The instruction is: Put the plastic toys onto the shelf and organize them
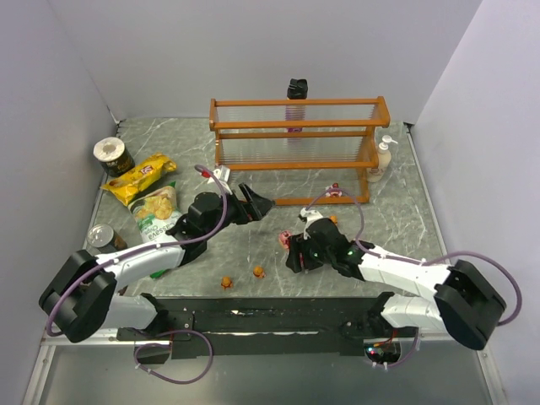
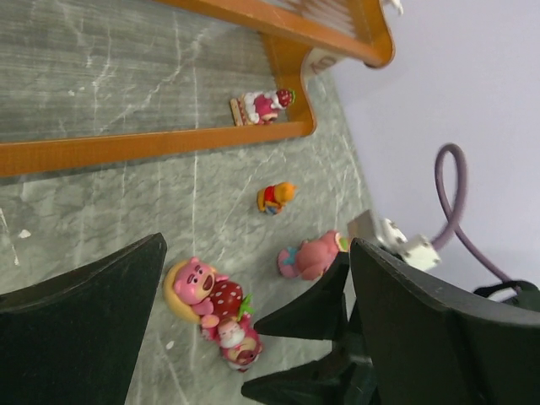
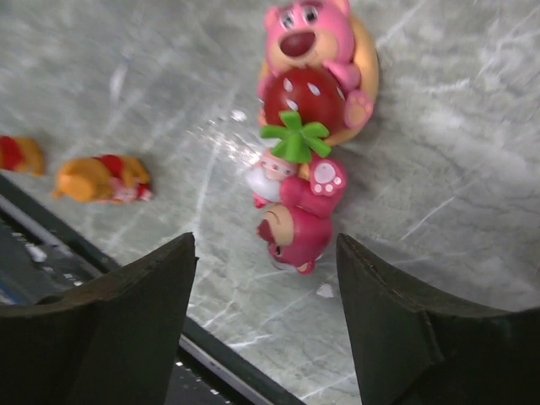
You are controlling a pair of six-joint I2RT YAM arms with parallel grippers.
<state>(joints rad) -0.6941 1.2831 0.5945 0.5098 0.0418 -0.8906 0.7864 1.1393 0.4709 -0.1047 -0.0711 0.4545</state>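
Note:
The shelf (image 1: 295, 143) stands at the back of the table; its lowest tier holds one pink toy (image 1: 335, 192), also in the left wrist view (image 2: 261, 105). A pink bear with a strawberry (image 3: 312, 76) and a small pink figurine (image 3: 299, 228) lie together on the table (image 1: 283, 240). My right gripper (image 3: 266, 245) is open just above the small figurine, not touching it. My left gripper (image 2: 257, 245) is open and empty, hovering by the shelf's front edge. Another pink toy (image 2: 312, 256) and an orange one (image 2: 274, 197) lie nearer the shelf. Two orange toys (image 1: 226, 283) (image 1: 259, 272) lie near the front edge.
Two chip bags (image 1: 139, 177) (image 1: 156, 211) and two cans (image 1: 112, 154) (image 1: 101, 236) sit on the left. A pump bottle (image 1: 384, 160) stands by the shelf's right end. A black object (image 1: 297, 88) sits behind the shelf. The two grippers are close together.

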